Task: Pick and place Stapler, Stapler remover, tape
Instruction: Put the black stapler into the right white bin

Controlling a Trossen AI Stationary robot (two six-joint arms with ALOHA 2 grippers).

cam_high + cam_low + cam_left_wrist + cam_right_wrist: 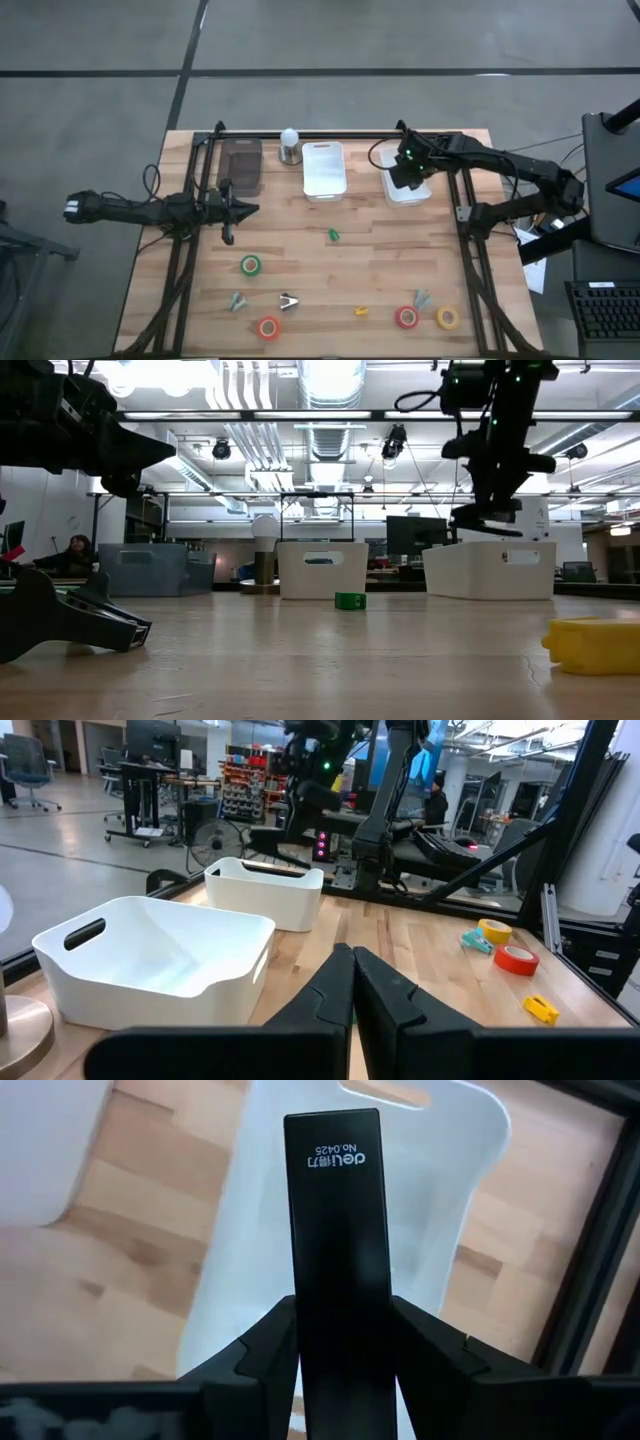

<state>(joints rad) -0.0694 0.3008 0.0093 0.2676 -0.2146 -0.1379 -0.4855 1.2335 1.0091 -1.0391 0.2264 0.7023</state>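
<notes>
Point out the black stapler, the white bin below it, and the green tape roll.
black stapler [333, 1260]: right wrist view, on its flat underside.
white bin [405, 189]: high view, on its near rim.
green tape roll [250, 265]: high view, on its ring.

Matt black stapler [333, 1250], glossy white plastic bin [440, 1210], wooden table [330, 270].

The stapler [333, 1250] held in the right pincer [335, 1350] hides the bin [440, 1210] floor beneath it. In the low view, the yellow piece [594, 645] is cut off by the picture's edge, and the small claw-shaped pieces [237, 301] are too small to identify from above
</notes>
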